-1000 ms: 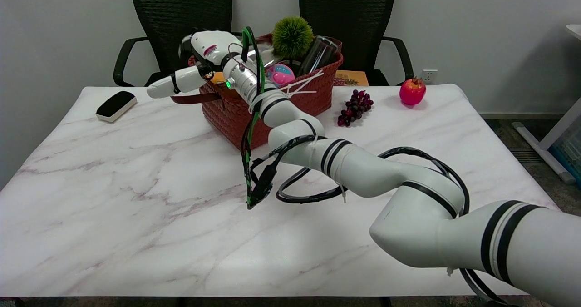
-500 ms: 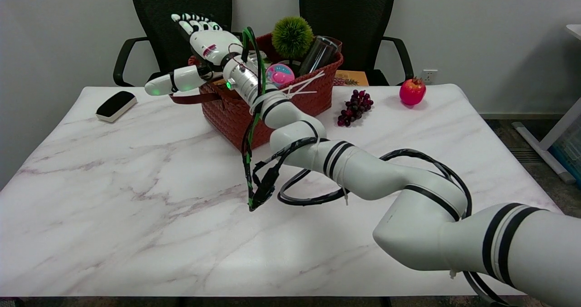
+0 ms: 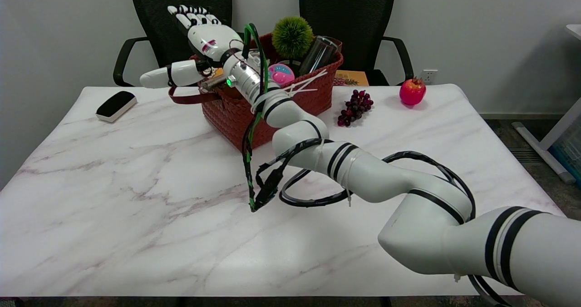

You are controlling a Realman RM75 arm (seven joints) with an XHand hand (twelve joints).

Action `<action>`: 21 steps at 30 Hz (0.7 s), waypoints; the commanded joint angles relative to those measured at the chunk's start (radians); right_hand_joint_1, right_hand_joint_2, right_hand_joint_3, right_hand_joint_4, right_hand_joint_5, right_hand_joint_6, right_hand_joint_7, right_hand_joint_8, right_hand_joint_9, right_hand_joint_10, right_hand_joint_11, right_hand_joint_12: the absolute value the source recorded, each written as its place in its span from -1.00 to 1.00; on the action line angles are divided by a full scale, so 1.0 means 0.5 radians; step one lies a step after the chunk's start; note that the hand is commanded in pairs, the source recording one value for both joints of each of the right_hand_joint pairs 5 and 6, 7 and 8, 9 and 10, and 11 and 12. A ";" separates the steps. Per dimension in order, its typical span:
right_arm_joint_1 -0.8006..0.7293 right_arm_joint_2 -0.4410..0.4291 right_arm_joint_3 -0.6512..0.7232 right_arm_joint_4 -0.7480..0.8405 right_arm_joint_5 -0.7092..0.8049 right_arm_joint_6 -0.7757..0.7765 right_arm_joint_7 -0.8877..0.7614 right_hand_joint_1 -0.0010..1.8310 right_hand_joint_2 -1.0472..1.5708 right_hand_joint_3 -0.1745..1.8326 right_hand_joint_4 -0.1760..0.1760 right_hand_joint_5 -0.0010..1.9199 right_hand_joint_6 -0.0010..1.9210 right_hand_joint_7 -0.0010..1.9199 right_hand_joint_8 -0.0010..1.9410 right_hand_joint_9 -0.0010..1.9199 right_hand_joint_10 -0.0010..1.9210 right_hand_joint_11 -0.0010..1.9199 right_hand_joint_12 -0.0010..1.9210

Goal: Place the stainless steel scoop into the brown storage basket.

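The brown woven basket (image 3: 313, 100) stands at the far middle of the table, a dark strap hanging off its left side. My right hand (image 3: 199, 34) hovers above the basket's left end with fingers (image 3: 186, 16) stretched straight and apart, thumb pointing left, holding nothing. Just below the wrist a short shiny metal piece (image 3: 212, 82), which looks like the stainless steel scoop's handle, pokes out over the basket's left rim. The rest of the scoop is hidden behind my wrist and forearm.
Inside the basket are a green spiky ball (image 3: 292, 35), a dark cylinder (image 3: 319, 53) and a pink toy (image 3: 281, 74). Grapes (image 3: 355, 106) and a red fruit (image 3: 412, 91) lie to its right, a black-and-white eraser (image 3: 116, 106) far left. Two chairs stand behind.
My fingers, curled over the basket's left end a second ago, have straightened and spread. The hand has risen a little, and the metal handle now shows below the wrist.
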 commanded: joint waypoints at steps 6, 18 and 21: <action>-0.486 0.325 0.142 0.997 0.000 0.005 -0.022 -0.72 0.19 -1.00 0.00 -1.00 -1.00 -1.00 -1.00 -1.00 -1.00 -1.00 -1.00; -0.912 0.466 0.292 1.558 0.000 0.077 -0.036 -0.66 0.17 -1.00 0.00 -1.00 -1.00 -1.00 -1.00 -1.00 -1.00 -1.00 -1.00; -1.029 0.483 0.347 1.665 0.015 0.175 -0.036 -0.66 0.18 -1.00 0.00 -1.00 -1.00 -1.00 -1.00 -1.00 -1.00 -1.00 -1.00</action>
